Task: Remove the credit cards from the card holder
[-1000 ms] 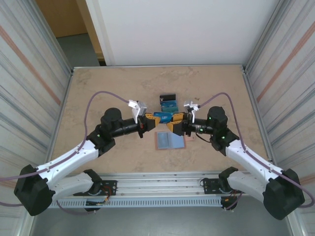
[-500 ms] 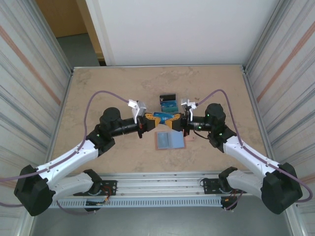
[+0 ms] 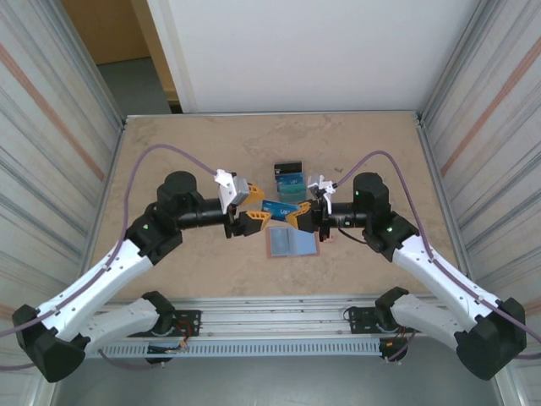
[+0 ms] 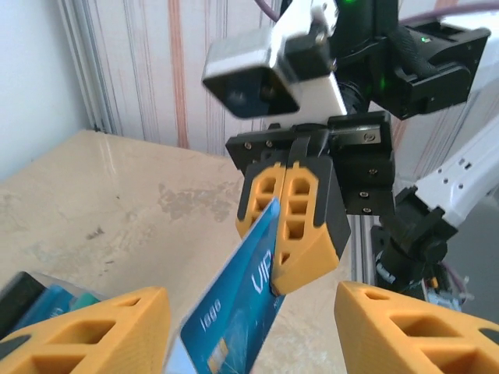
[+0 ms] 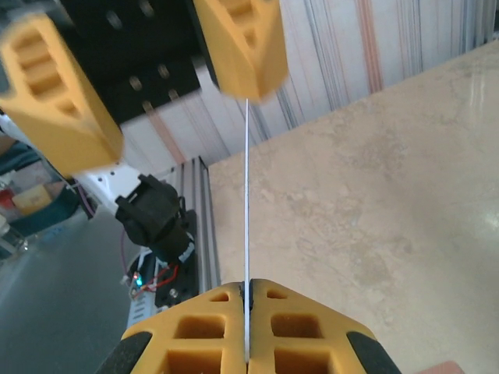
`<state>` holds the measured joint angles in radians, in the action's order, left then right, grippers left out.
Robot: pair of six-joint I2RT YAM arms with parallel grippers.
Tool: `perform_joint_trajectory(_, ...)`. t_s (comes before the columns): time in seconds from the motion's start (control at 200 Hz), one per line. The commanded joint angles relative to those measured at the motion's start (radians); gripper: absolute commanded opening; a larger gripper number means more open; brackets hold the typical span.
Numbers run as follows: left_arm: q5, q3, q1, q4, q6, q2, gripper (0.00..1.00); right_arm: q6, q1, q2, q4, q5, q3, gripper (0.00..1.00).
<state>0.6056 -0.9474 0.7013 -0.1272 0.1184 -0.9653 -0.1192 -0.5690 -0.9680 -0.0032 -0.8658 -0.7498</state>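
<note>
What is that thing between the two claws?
A blue card. The right claw pinches one end, and the other end sits between the left claw's open fingers. The left wrist view shows it best.

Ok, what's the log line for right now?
left fingers: open | right fingers: shut on blue card | card holder: open on table | black and teal cards: in clear holder

Beige, possibly marble table (image 3: 186,144), ribbed side walls (image 3: 51,127)
</note>
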Motion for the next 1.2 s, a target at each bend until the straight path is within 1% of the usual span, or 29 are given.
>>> perform_joint_trajectory(0.0, 0.004, -0.106, -0.003, -0.241, 0.166, -0.056, 0.57, 0.089, -0.013, -0.006, -0.149, 0.012, -0.038, 0.0)
perform_joint_trajectory(0.145, 0.04, -0.208, 0.005, -0.393, 0.238, -0.142, 0.56, 0.107, -0.02, -0.017, -0.182, 0.009, -0.052, 0.0)
perform_joint_trajectory(0.381, 0.076, -0.279, 0.033, -0.482, 0.291, -0.239, 0.52, 0.133, -0.033, -0.075, -0.225, -0.002, -0.088, 0.0)
perform_joint_trajectory(0.441, 0.07, -0.292, 0.043, -0.5, 0.3, -0.264, 0.51, 0.14, -0.036, -0.082, -0.232, -0.005, -0.095, 0.0)
perform_joint_trajectory(0.526, 0.06, -0.305, 0.055, -0.518, 0.31, -0.293, 0.47, 0.146, -0.041, -0.09, -0.24, -0.006, -0.101, 0.0)
perform_joint_trajectory(0.621, 0.062, -0.317, 0.059, -0.53, 0.317, -0.324, 0.38, 0.151, -0.043, -0.096, -0.245, -0.009, -0.107, 0.0)
perform_joint_trajectory(0.697, 0.066, -0.321, 0.062, -0.534, 0.32, -0.34, 0.27, 0.151, -0.043, -0.097, -0.248, -0.009, -0.109, 0.0)
perform_joint_trajectory(0.787, 0.07, -0.324, 0.063, -0.533, 0.322, -0.352, 0.08, 0.153, -0.043, -0.094, -0.251, -0.004, -0.107, 0.0)
perform_joint_trajectory(0.867, 0.058, -0.317, 0.061, -0.514, 0.318, -0.351, 0.0, 0.152, -0.043, -0.092, -0.254, 0.009, -0.106, 0.0)
perform_joint_trajectory(0.892, 0.051, -0.312, 0.063, -0.505, 0.316, -0.35, 0.0, 0.15, -0.043, -0.091, -0.254, 0.016, -0.105, 0.03)
perform_joint_trajectory(0.927, 0.038, -0.306, 0.061, -0.492, 0.311, -0.347, 0.0, 0.144, -0.042, -0.09, -0.254, 0.03, -0.106, 0.09)
perform_joint_trajectory(0.962, 0.024, -0.3, 0.062, -0.478, 0.31, -0.345, 0.0, 0.138, -0.04, -0.087, -0.257, 0.046, -0.105, 0.19)
perform_joint_trajectory(0.987, 0.013, -0.296, 0.059, -0.468, 0.31, -0.346, 0.0, 0.134, -0.037, -0.084, -0.258, 0.059, -0.105, 0.28)
perform_joint_trajectory(1.012, 0.002, -0.29, 0.059, -0.458, 0.31, -0.344, 0.0, 0.13, -0.035, -0.082, -0.26, 0.073, -0.103, 0.39)
perform_joint_trajectory(1.037, -0.014, -0.286, 0.056, -0.447, 0.309, -0.345, 0.0, 0.127, -0.032, -0.079, -0.262, 0.084, -0.102, 0.46)
perform_joint_trajectory(1.082, -0.042, -0.276, 0.051, -0.423, 0.308, -0.346, 0.0, 0.122, -0.029, -0.073, -0.263, 0.099, -0.095, 0.52)
perform_joint_trajectory(1.193, -0.111, -0.268, 0.027, -0.378, 0.311, -0.371, 0.0, 0.099, -0.016, -0.049, -0.258, 0.128, -0.081, 0.62)
